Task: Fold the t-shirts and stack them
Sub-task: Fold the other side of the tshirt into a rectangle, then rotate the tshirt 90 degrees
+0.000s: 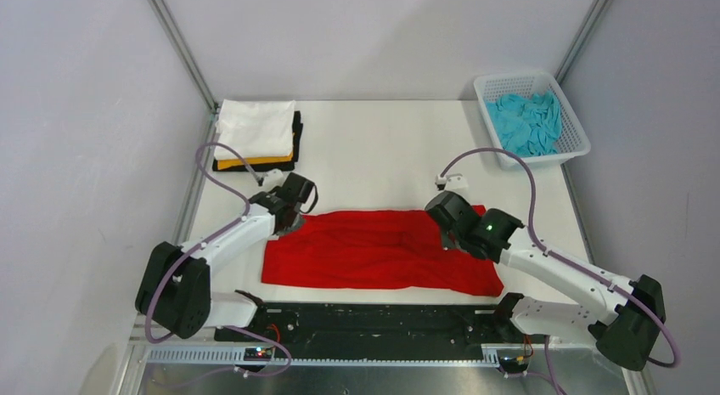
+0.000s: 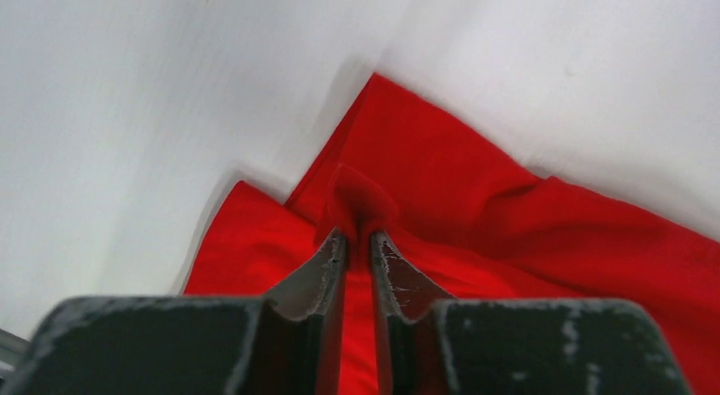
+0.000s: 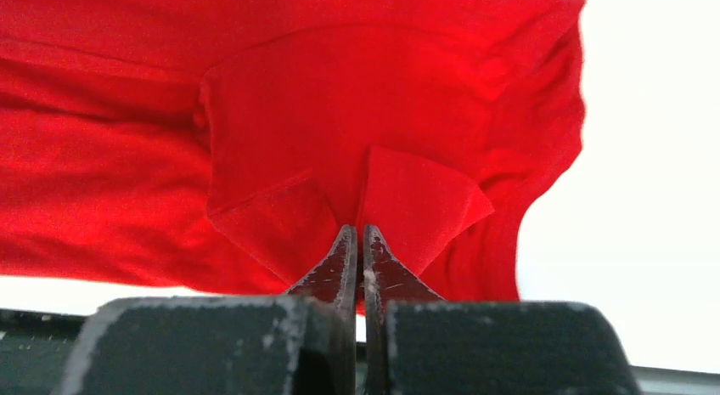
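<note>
Fingers of the left gripper [image 2: 358,242] pinch a raised fold of the red t-shirt [image 1: 378,251]; the right gripper [image 3: 358,238] clamps another. From above I cannot see either grip, as the wrists [image 1: 289,200] cover them. The shirt lies spread on the white desk [image 1: 374,157], between pale grey walls [image 1: 85,115].

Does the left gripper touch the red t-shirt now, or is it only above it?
Touching. In the left wrist view the left gripper pinches a raised fold of the red t-shirt between its fingertips.
</note>
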Controlling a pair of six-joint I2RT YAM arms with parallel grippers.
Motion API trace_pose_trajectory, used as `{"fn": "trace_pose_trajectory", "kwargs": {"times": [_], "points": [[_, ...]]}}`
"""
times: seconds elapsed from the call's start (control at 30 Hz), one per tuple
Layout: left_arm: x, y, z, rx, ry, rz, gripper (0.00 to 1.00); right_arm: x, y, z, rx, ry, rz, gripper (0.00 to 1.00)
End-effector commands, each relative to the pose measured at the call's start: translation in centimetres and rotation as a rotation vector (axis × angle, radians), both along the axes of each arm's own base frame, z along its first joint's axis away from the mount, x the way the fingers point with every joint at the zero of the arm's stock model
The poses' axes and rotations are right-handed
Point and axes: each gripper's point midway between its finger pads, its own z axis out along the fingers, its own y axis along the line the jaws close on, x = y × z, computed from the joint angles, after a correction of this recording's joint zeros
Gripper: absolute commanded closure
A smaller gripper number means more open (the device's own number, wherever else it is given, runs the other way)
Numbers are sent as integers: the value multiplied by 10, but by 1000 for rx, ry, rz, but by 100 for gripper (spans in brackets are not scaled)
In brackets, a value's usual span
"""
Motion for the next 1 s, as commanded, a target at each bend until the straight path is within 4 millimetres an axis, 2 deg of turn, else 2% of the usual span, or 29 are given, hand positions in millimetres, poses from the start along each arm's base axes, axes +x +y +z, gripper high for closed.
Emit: {"fn": "trace_pose_trajectory", "kwargs": {"times": [0.0,0.03,0.07,0.1,0.13,0.17,0.2,0.27,0.3,0.33,0.37,0.43,0.53,0.6,0.67,0.73,0.77,0.8,0.83,0.87,0.97], "points": [[-13,7,-2,-2,-22,26,76,-31,3,-17,-2,100,-1,100],[-23,9,-9,-3,0,17,72,-44,4,-22,-10,137,22,95],[-27,7,-5,-35,-17,8,56,-53,3,-30,-1,167,-6,76],[-39,10,-11,-34,4,4,45,-68,6,-35,20,211,-5,67],[-42,8,-3,-69,-28,-4,16,-77,5,-42,22,242,-4,59],[-52,13,-4,-65,-13,0,8,-89,9,-43,57,271,-1,43],[-57,16,7,-78,-48,4,2,-95,9,-47,64,282,1,29],[-58,16,28,-119,-122,-9,1,-102,14,-38,128,254,30,12],[-55,11,46,-157,-179,-38,1,-102,16,-33,143,229,49,9],[-54,9,54,-173,-203,-52,0,-101,17,-26,180,200,64,3],[-50,4,70,-199,-244,-79,0,-96,21,-20,204,166,78,2],[-44,-5,90,-220,-283,-124,0,-89,27,-7,261,100,108,1],[-27,-23,104,-251,-314,-179,0,-67,28,7,290,-18,68,1],[-14,-48,104,-313,-298,-247,0,-52,24,6,278,-67,-5,1],[0,-66,94,-342,-260,-276,0,-38,19,-1,277,-63,-97,1],[10,-82,67,-350,-166,-292,0,-26,22,-14,305,-6,-150,0],[14,-88,62,-363,-154,-300,0,-23,23,-26,303,31,-170,0],[14,-95,47,-372,-97,-310,0,-14,29,-28,374,68,-193,0],[15,-97,40,-375,-78,-310,0,-9,23,-42,374,105,-236,0],[12,-98,24,-367,-30,-305,0,-6,32,-45,424,132,-228,1],[1,-92,-6,-346,50,-280,0,-1,23,-75,404,199,-308,1]]}}
